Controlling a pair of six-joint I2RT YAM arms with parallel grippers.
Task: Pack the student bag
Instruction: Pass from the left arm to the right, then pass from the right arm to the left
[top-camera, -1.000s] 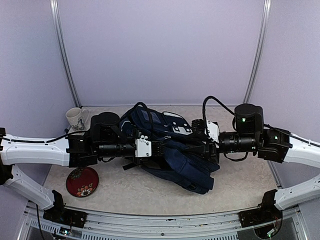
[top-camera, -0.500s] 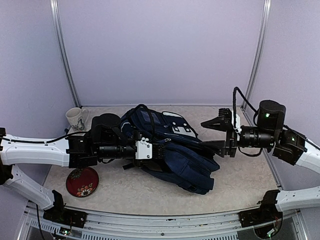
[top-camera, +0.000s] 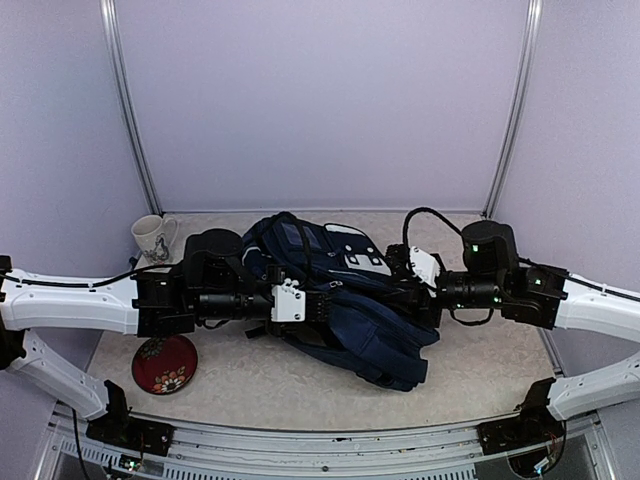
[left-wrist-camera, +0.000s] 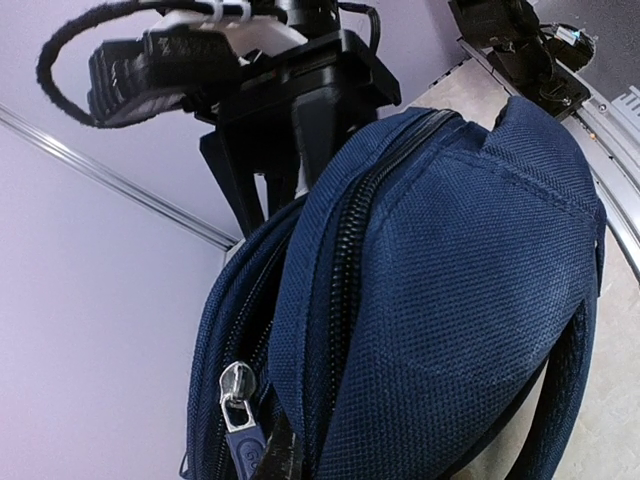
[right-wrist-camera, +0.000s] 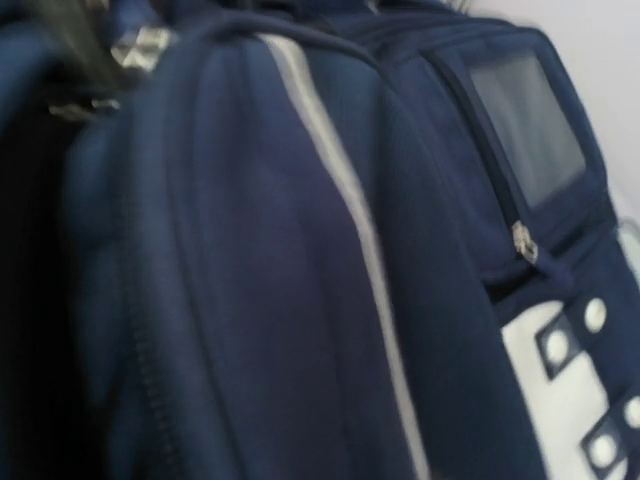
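Navy student bag (top-camera: 372, 332), right pincer (top-camera: 402, 284) lowered back against it.

In the top view the tips of the left gripper (top-camera: 322, 300) and the right gripper (top-camera: 402, 285) are lost against the dark backpack (top-camera: 380, 345), so their jaws cannot be read. The right wrist view is blurred, and the backpack runs past every edge. The print on the mug (top-camera: 150, 236) is too small to make out.
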